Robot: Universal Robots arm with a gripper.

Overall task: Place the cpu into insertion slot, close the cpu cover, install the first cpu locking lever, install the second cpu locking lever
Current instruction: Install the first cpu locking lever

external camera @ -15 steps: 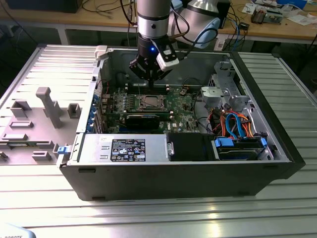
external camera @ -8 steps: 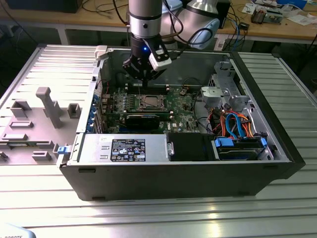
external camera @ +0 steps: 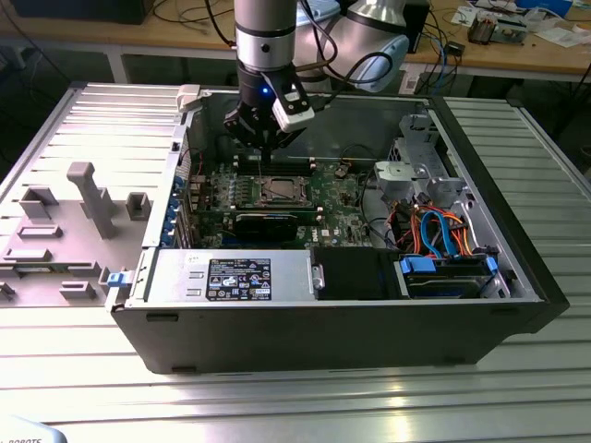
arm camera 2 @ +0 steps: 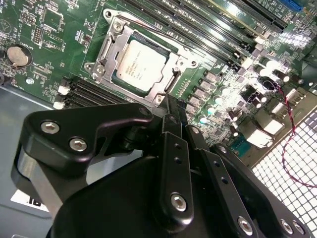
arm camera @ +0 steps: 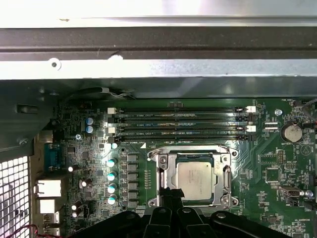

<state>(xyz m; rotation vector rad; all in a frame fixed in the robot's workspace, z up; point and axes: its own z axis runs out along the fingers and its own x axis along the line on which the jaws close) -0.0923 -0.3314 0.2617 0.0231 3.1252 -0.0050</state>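
We are looking at a ribbed metal table (external camera: 295,406) with an open computer case (external camera: 323,328) lying on it across the middle of the exterior view. Grey plastic fixtures (external camera: 88,198) are sitting on the table on the exterior view's left, well apart from the work. The robot arm (external camera: 265,37) is reaching down from the upper middle of the exterior view into the case. A power supply (external camera: 235,277) is lying along the case's near wall, and the green motherboard (external camera: 337,198) is lying behind it.

In the second wrist view we are seeing the black gripper (arm camera 2: 169,101) with its fingers (arm camera 2: 171,124) drawn together, no gap showing between them. Its tip is resting at the edge of the socket; we cannot tell whether it is pinching anything there. Long memory slots (arm camera: 178,124) are running beside the socket.

The cpu cover (arm camera: 163,173) is lying flat, framing the chip on all sides. A thin lever rod (arm camera 2: 148,30) is running along one side of it. The insertion slot (arm camera: 190,158) is showing as a dark strip under the cover. The cpu (arm camera: 195,179) is sitting inside the slot, its silver top facing up through the cover's cut-out, just beside the gripper's tip.
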